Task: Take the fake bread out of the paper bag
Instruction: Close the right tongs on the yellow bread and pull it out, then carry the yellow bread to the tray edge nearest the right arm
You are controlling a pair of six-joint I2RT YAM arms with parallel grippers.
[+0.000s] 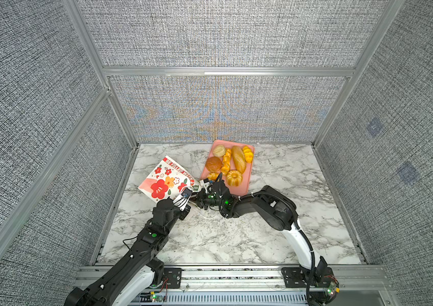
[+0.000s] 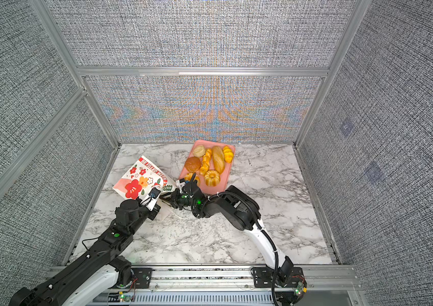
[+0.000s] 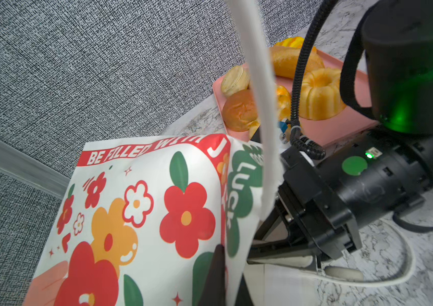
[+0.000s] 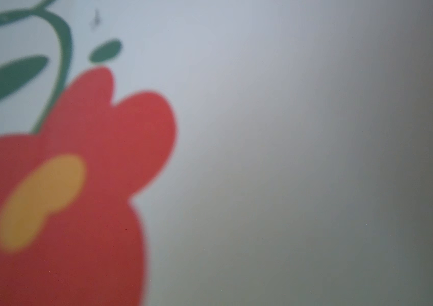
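Observation:
The paper bag point(image 1: 166, 180) point(image 2: 141, 180) lies tilted on its side at the table's left, white with red and orange flowers, its mouth towards the arms. My left gripper point(image 3: 230, 286) point(image 1: 188, 208) is shut on the bag's rim, one finger on each side of the paper. My right gripper point(image 1: 196, 202) point(image 2: 166, 199) reaches into the mouth from the right; in the left wrist view its fingers point(image 3: 276, 254) vanish behind the paper. The right wrist view shows only blurred bag print point(image 4: 77, 185). Several pieces of fake bread point(image 1: 237, 159) point(image 2: 218, 160) point(image 3: 318, 95) lie on a pink tray. The bag's inside is hidden.
The pink tray point(image 1: 243, 186) point(image 2: 227, 172) point(image 3: 342, 127) stands just behind my right wrist, near the back wall. A white cord handle point(image 3: 260, 106) hangs across the left wrist view, and another loop point(image 1: 207, 216) lies on the marble under my right gripper. Grey walls enclose three sides.

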